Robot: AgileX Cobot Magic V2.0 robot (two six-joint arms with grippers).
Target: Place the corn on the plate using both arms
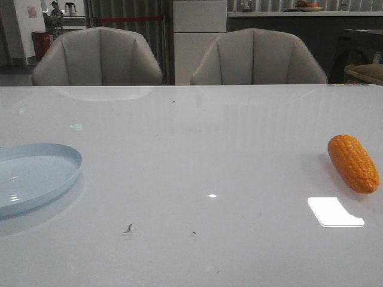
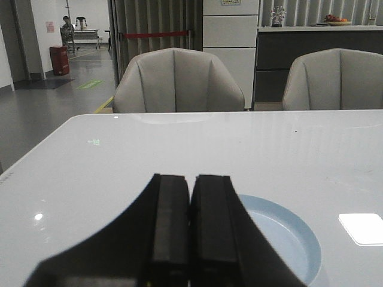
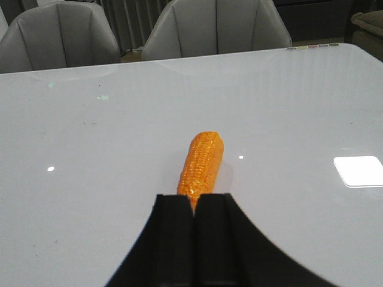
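The orange corn (image 1: 353, 162) lies on the white table at the far right in the front view. The pale blue plate (image 1: 36, 173) sits at the left edge, partly cut off. Neither gripper shows in the front view. In the left wrist view my left gripper (image 2: 191, 179) is shut and empty, with the plate (image 2: 287, 239) on the table just beyond and beside it. In the right wrist view my right gripper (image 3: 195, 198) is shut and empty. The corn (image 3: 202, 161) lies straight beyond the fingertips, which hide its near end.
Two grey chairs (image 1: 99, 57) (image 1: 257, 57) stand behind the table's far edge. A bright light reflection (image 1: 335, 212) lies on the table in front of the corn. Small dark specks (image 1: 128, 228) mark the table near the front middle.
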